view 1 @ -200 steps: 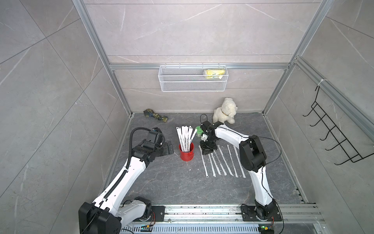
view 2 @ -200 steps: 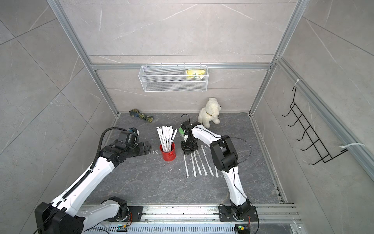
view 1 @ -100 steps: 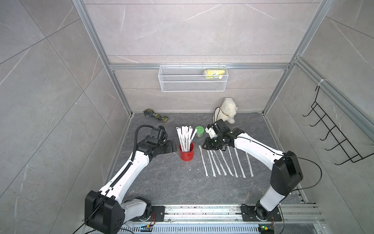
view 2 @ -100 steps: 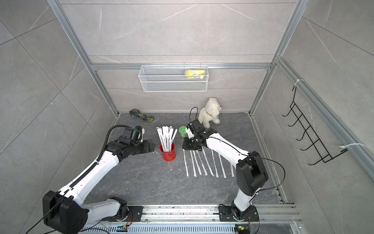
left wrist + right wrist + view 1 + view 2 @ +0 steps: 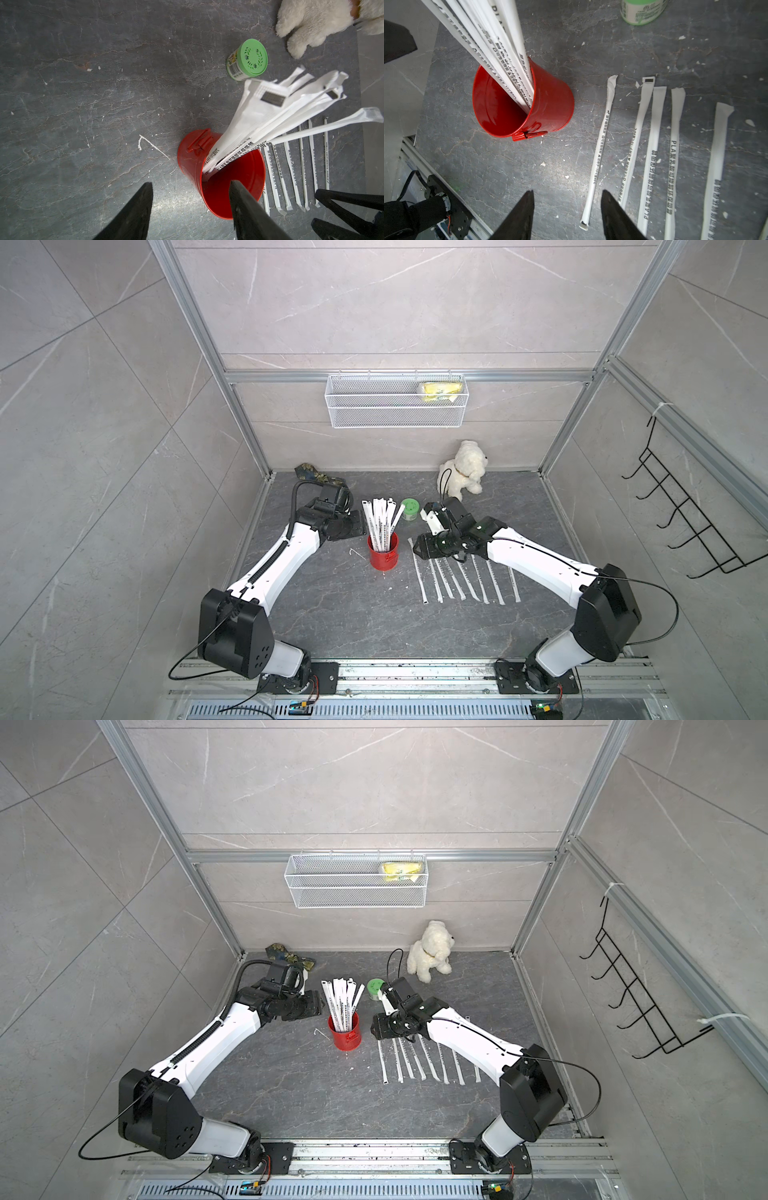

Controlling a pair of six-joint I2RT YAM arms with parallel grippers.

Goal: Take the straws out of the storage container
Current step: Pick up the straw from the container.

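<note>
Lining the cell on three sides, grey marbled panels are set in aluminium framing, and a dark grey stone-look floor (image 5: 332, 614), flecked with white scraps, is laid below. One wire basket (image 5: 395, 416) is hung on the far wall with one yellow packet (image 5: 440, 390) in it, and one black rack (image 5: 685, 522) is fixed to the right wall. One red can (image 5: 383, 558) is stood upright near the middle of the floor, with straws (image 5: 380, 518), roughly nine, fanned out of it. About eight more are laid in a row (image 5: 457, 583) just right of the can. One green-lidded jar (image 5: 409, 508) is set just beyond the can, one plush (image 5: 463, 468) farther back, and one camouflage rag (image 5: 318, 477) in the far left corner. The left gripper (image 5: 190, 182) is held partly open and empty just left of the can. The right gripper (image 5: 568, 191), likewise partly open and empty, is held above the row's far left end.
</note>
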